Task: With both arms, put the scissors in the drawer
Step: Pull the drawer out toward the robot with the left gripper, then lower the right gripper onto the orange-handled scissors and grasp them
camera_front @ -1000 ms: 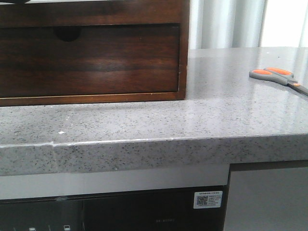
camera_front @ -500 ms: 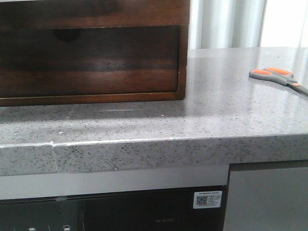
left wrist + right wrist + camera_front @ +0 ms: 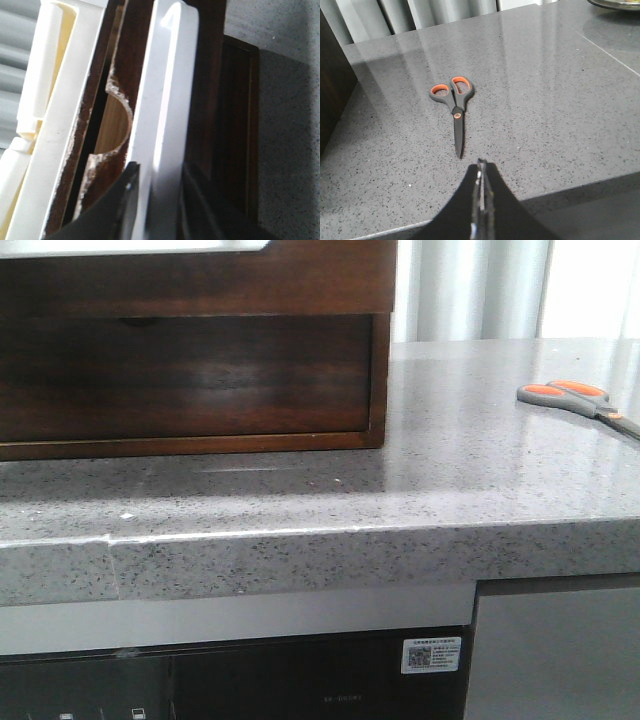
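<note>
Your left hand (image 3: pixel 155 200) gripped the drawer (image 3: pixel 190 375) front's white rim as it slid out, while your clenched, empty right hand (image 3: pixel 481 200) faced the scissors (image 3: pixel 455 107) lying at twelve o'clock on the table (image 3: pixel 400 490); pull straight to avoid jamming.

The left gripper (image 3: pixel 155 192) shows its two dark fingers (image 3: pixel 127 200) parted, with a white panel (image 3: pixel 162 115) lying between the jaws. The right gripper (image 3: pixel 481 192) has its jaws pressed together, empty, hanging above the tabletop (image 3: pixel 545 100).
</note>
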`<control>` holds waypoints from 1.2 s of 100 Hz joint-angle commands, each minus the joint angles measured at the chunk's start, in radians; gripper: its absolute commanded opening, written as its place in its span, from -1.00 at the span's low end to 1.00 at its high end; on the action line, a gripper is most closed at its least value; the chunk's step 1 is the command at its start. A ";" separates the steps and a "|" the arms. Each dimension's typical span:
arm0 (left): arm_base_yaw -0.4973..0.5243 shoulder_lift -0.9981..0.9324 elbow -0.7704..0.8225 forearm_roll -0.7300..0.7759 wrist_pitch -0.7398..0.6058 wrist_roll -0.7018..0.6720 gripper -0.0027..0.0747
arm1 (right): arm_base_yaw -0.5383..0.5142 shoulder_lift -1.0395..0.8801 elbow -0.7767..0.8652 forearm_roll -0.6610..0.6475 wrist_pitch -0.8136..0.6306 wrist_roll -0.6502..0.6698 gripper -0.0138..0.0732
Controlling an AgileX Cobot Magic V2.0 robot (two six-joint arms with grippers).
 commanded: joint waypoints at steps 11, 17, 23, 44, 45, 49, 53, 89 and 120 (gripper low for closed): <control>-0.017 -0.010 -0.030 -0.050 -0.065 -0.027 -0.04 | -0.004 0.019 -0.025 -0.005 -0.054 -0.003 -0.79; -0.046 -0.010 -0.029 -0.048 -0.065 -0.029 -0.04 | -0.004 0.019 -0.025 -0.005 -0.028 -0.003 -0.79; -0.086 -0.010 -0.024 -0.048 -0.065 -0.029 -0.04 | -0.004 0.019 -0.025 -0.005 -0.006 -0.003 -0.79; -0.184 -0.014 0.001 -0.125 -0.065 -0.031 -0.06 | 0.042 0.021 -0.027 -0.005 0.016 -0.043 -0.79; -0.186 -0.016 0.001 -0.132 -0.065 -0.031 -0.06 | 0.046 0.021 -0.027 -0.005 0.018 -0.052 -0.79; -0.193 -0.022 0.001 -0.174 -0.065 -0.031 -0.06 | 0.060 0.023 -0.029 -0.005 0.027 -0.078 -0.78; -0.197 -0.038 0.001 -0.214 -0.065 -0.031 -0.06 | 0.073 0.026 -0.029 -0.005 0.036 -0.098 -0.78; -0.197 -0.270 0.001 -0.403 -0.061 -0.031 -0.06 | 0.159 0.272 -0.122 -0.034 0.044 -0.114 -0.39; -0.197 -0.439 0.001 -0.491 0.012 -0.031 -0.06 | 0.163 0.552 -0.343 -0.034 0.052 -0.103 0.25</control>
